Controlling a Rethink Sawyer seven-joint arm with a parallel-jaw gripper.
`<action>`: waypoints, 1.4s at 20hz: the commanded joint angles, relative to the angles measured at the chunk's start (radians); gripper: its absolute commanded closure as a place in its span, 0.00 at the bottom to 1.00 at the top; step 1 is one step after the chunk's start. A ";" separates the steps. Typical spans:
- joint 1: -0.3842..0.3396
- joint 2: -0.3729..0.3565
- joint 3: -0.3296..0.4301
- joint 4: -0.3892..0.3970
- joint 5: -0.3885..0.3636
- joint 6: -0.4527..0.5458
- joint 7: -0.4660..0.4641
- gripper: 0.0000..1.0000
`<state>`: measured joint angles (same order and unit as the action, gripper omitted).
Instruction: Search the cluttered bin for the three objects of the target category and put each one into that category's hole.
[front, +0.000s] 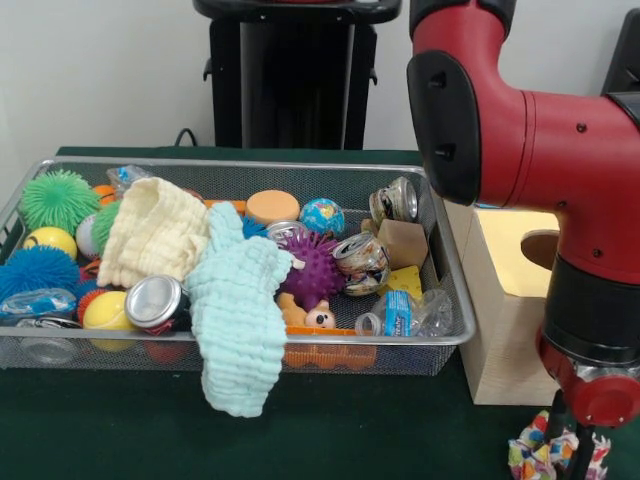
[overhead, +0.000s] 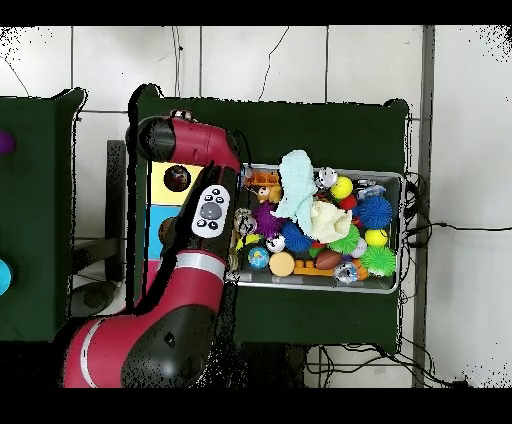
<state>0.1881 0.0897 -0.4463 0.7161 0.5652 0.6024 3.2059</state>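
The tool (front: 572, 445) hangs low beside the wooden box (front: 510, 310), open around a patterned cloth bow (front: 545, 455) on the green desk (front: 120, 430). The wire bin (front: 440, 250) holds balls, cans and two cloths; the mint cloth (front: 238, 320) drapes over its front rim.

Robotics lab / test setup, not a home: red and black robot arm (overhead: 190, 250) on a pedestal at a tabletop (front: 100, 430) w/ dark green cloth, plain white wall behind. Wire mesh bin (front: 440, 335) packed w/ mixed toys, cans, cloths, next to a wooden box (front: 500, 330) w/ cut holes, i.e. staged sorting rig. Overhead shows tiled floor (overhead: 300, 60) and loose cables (overhead: 450, 228) round the tabletop.
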 joint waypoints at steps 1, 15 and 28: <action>-0.027 0.117 0.112 0.071 0.009 0.051 0.105 0.00; -0.019 0.113 0.089 0.070 0.019 0.047 0.106 1.00; 0.007 0.037 0.083 0.138 0.020 0.088 0.118 1.00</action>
<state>0.1846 0.1090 -0.4463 0.7064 0.5916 0.6016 3.2059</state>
